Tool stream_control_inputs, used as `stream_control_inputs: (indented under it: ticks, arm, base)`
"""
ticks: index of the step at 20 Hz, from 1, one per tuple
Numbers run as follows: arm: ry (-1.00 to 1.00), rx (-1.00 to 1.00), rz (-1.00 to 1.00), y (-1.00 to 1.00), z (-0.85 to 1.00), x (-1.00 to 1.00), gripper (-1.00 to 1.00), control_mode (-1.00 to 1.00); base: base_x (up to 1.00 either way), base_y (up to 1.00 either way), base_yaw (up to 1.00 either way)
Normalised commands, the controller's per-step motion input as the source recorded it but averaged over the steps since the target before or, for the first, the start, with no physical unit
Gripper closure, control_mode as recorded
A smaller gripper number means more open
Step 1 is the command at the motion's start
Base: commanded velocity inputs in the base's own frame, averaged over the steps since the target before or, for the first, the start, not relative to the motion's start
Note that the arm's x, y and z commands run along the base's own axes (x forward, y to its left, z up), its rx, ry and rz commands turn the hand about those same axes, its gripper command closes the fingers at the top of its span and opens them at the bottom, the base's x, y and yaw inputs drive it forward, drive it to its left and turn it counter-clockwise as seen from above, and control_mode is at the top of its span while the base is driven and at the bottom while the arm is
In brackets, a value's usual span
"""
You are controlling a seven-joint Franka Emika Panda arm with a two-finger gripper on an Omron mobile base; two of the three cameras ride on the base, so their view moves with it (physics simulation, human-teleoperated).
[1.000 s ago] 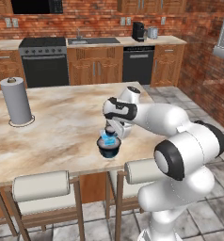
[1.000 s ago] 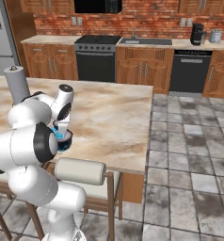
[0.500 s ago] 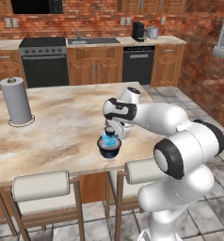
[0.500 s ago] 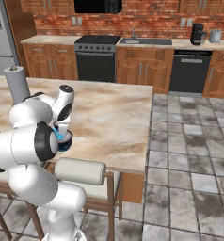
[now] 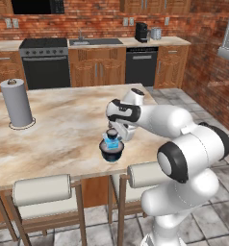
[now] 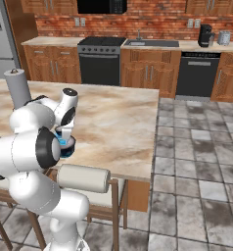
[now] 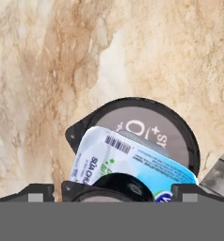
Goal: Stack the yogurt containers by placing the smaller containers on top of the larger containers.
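Near the island counter's front edge stands a three-high stack. The dark navy tub (image 5: 111, 153) (image 6: 68, 149) is at the bottom, its grey foil lid (image 7: 149, 129) and side tab facing the hand. On it sits the light-blue cup (image 5: 111, 142) (image 6: 64, 143) with a printed lid (image 7: 125, 157). The tiny dark-topped pot (image 5: 112, 133) (image 7: 117, 186) is on top. My gripper (image 5: 117, 130) (image 6: 64, 132) (image 7: 113, 193) hovers right over the stack. It is open, with its fingertips (image 7: 36, 192) wide on either side of the tiny pot and not touching it.
A tall grey paper-towel roll (image 5: 18, 102) (image 6: 18, 87) stands at the counter's far left. Cushioned stools (image 5: 41, 190) (image 6: 83, 178) sit under the front edge. The stove and cabinets line the back wall, and tiled floor lies to the right.
The fingers have spread apart, letting go of the tiny pot on top of the stack. The arm and the stack have stayed where they were.
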Motion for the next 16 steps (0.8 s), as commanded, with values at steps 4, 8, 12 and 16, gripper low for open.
stream_control_inputs:
  ticks: [4, 8, 12, 16]
  arm:
    - [0.00, 0.00, 0.00, -0.07, 0.13, -0.06, -1.00, -1.00]
    - [0.00, 0.01, 0.00, -0.04, 0.24, -0.09, -1.00, -1.00]
    - [0.00, 0.01, 0.00, -0.07, 0.35, -0.14, -1.00, -1.00]
    - [-0.01, 0.01, 0.00, -0.15, 0.40, -0.27, -1.00, -1.00]
  base:
    - [0.00, 0.00, 0.00]
    - [0.00, 0.00, 0.00]
    - [0.00, 0.00, 0.00]
    - [0.00, 0.00, 0.00]
